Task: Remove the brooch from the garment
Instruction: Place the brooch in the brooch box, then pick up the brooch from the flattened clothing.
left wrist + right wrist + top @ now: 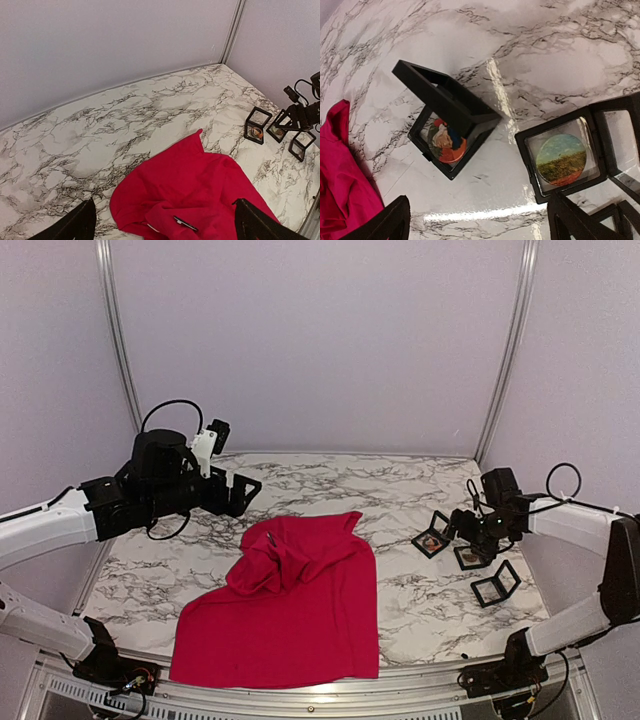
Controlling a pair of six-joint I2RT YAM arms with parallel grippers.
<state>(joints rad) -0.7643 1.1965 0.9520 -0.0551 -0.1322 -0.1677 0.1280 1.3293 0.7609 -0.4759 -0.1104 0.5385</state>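
Note:
The red T-shirt (300, 610) lies crumpled on the marble table, its top part folded over. The brooch (272, 540) shows as a small dark sliver with a white bit on a fold near the collar. It also shows in the left wrist view (185, 223), low on the shirt (200, 180). My left gripper (238, 492) is open and empty, raised behind and left of the shirt, with both fingertips (75, 225) at the frame's bottom corners. My right gripper (458, 528) is open and empty, low over the display boxes, away from the shirt (340, 185).
Three black display boxes (432, 537) stand at the right. One open box holds a colourful round badge (447, 140); another holds a landscape disc (563, 159). Grey walls close the back and sides.

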